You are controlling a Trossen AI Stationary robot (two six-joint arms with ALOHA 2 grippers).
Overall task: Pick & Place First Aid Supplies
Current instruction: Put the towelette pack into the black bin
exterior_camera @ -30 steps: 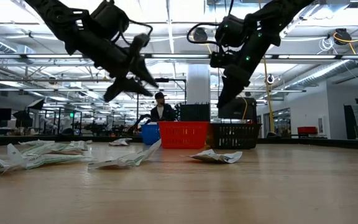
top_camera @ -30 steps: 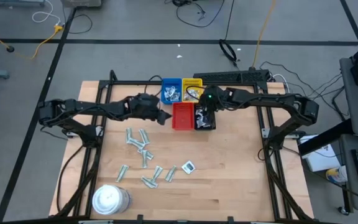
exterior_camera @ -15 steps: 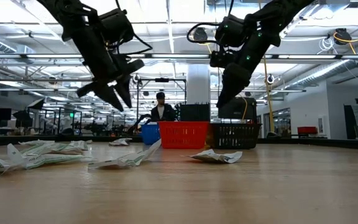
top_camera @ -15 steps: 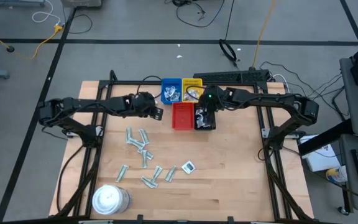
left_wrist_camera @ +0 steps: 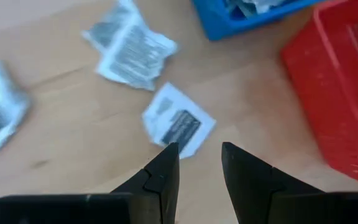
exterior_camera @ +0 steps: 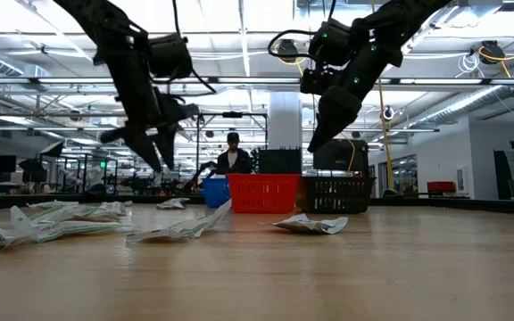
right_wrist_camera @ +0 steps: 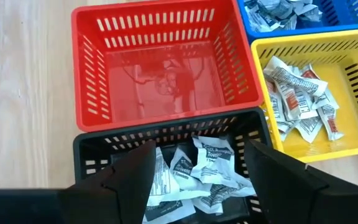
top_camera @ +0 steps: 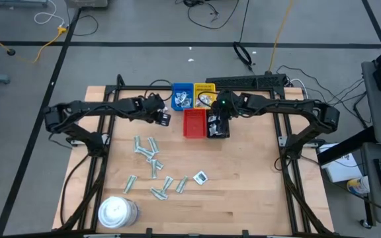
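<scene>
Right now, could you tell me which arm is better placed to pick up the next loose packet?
Left. The left gripper hovers near the loose packets, fingers apart and empty. The right gripper is over the black tray.

Crinkled paper-like packets (left_wrist_camera: pixel 179 126) lie on a pale, smooth wooden surface (top_camera: pixel 243 192) with a visible grain. The slotted red tray (right_wrist_camera: pixel 166 68), yellow tray (right_wrist_camera: pixel 328 62) and black tray (right_wrist_camera: pixel 166 140) look like glossy moulded plastic.

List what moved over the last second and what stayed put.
The left hand drew back from beside the red basket toward the table's left side and swung to point downward; it holds nothing. The right hand stayed over the black basket, open. The loose packets and white tub did not shift.
</scene>
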